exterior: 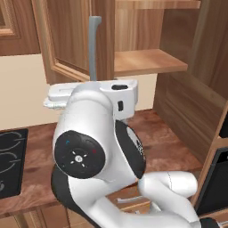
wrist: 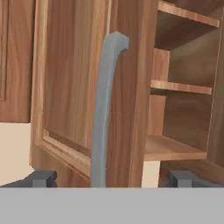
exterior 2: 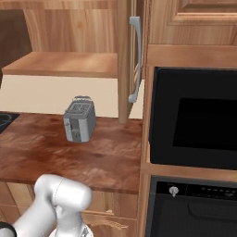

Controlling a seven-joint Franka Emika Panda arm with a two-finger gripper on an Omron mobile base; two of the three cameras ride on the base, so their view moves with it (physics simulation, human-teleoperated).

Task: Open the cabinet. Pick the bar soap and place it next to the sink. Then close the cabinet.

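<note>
Our gripper point(wrist: 111, 178) hangs with jaws wide apart, straddling the grey bar handle point(wrist: 104, 113) of the cabinet point(wrist: 127, 87) door. We see that door swung open, shelves showing beside it.

1 cabinet point(exterior: 133, 44) with 2 open doors, 1 toaster point(exterior 2: 79, 119), 1 oven point(exterior 2: 194, 118).

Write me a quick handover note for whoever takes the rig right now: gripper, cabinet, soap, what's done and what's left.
Gripper: jaws open, holding nothing, tips either side of the grey bar handle of the left door.
Cabinet: both doors swung open, shelves exposed.
Bar soap: not spotted on the shelves in view.
Grey toaster stands on the counter below.
Done: cabinet opened.
Left: find and pick the soap, set it next to the sink, close the cabinet.
</note>
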